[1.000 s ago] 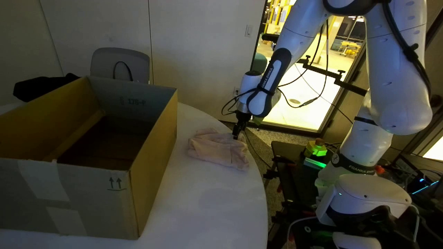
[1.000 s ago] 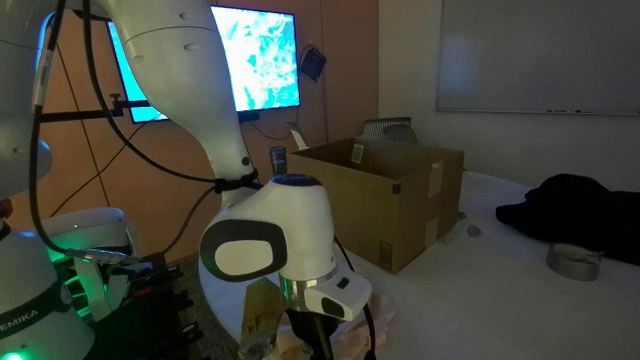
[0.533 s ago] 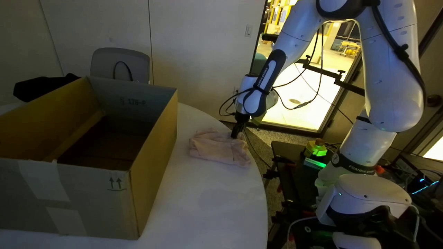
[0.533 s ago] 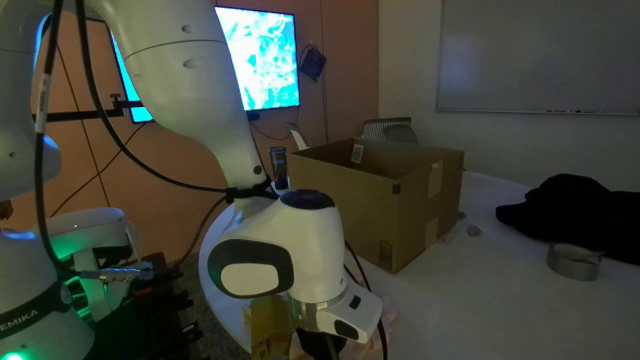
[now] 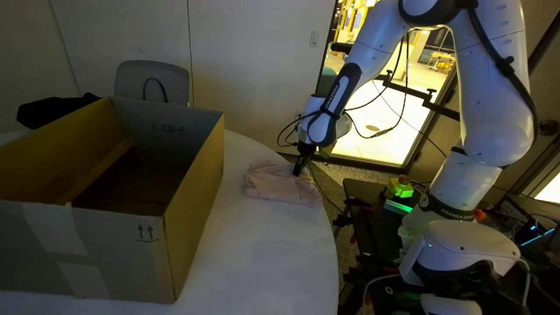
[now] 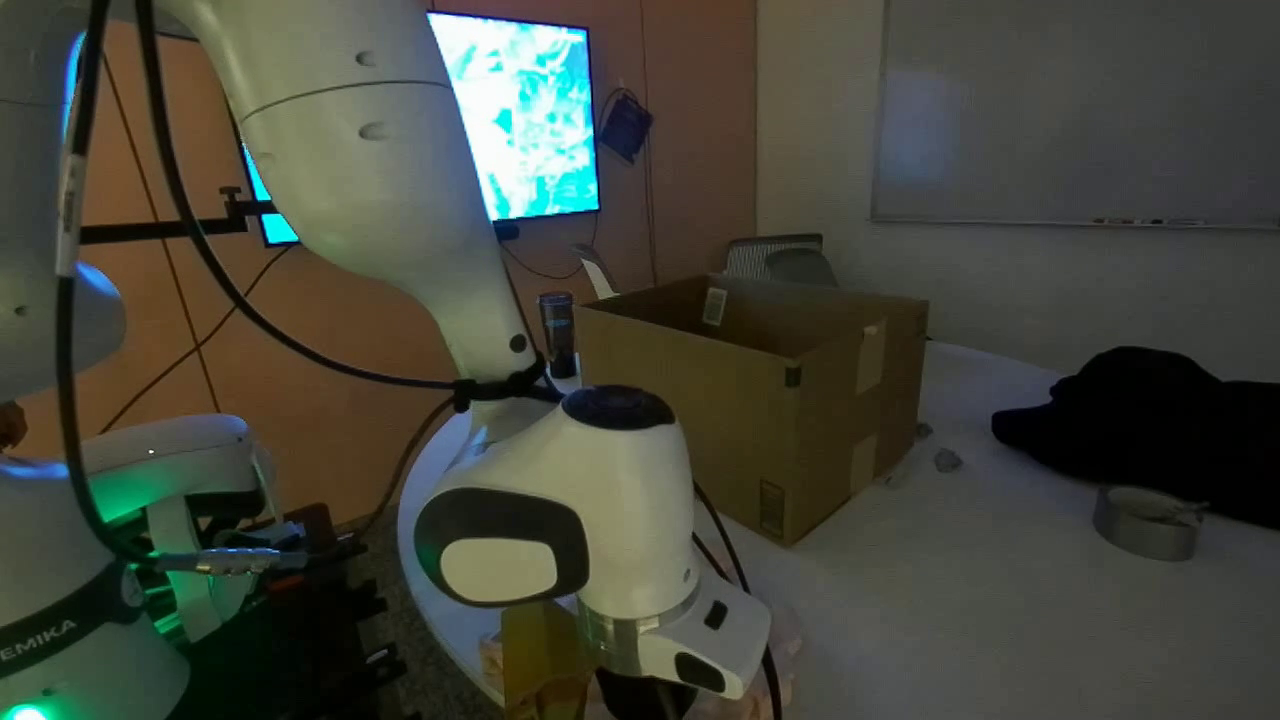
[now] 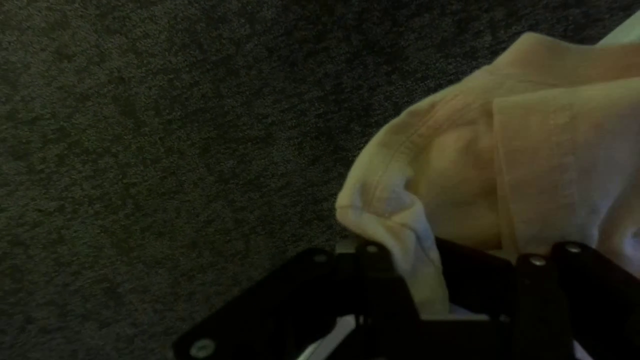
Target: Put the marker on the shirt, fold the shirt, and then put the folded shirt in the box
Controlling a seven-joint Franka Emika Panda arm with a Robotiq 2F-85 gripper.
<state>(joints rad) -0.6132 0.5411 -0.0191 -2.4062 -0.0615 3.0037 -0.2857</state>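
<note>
Your shirt (image 5: 280, 186) lies crumpled at the curved edge of the white counter (image 5: 262, 262), near the box (image 5: 118, 245). Your fingers (image 7: 542, 295) are clenched on a fold of it; in the wrist view the cloth runs between them, though their tips are hard to make out against the dark. There the shirt runs off the right side, with dark floor (image 7: 150, 150) beyond its border. In an exterior view your arm (image 6: 635, 510) covers most of the shirt, leaving pink patches on either side, and the bottom of that view cuts off your fingers.

The box stands open-topped on the counter in both exterior views; its bottom is shadowed, but the box looks empty. A pale label (image 6: 714, 307) shows on an inside face. Right of the box, in an exterior view, lie a grey roll (image 6: 1145, 530), a small lump (image 6: 947, 461) and a black heap (image 6: 1150, 430), the heap cut off and too dark to identify. A dark cylinder (image 6: 557, 330) shows between your arm and the box.

Farther out, your arm blocks part of a lit screen (image 6: 530, 120), a whiteboard (image 6: 1080, 110) hangs on the wall (image 6: 820, 130), and the box partly hides a chair (image 5: 151, 74).
</note>
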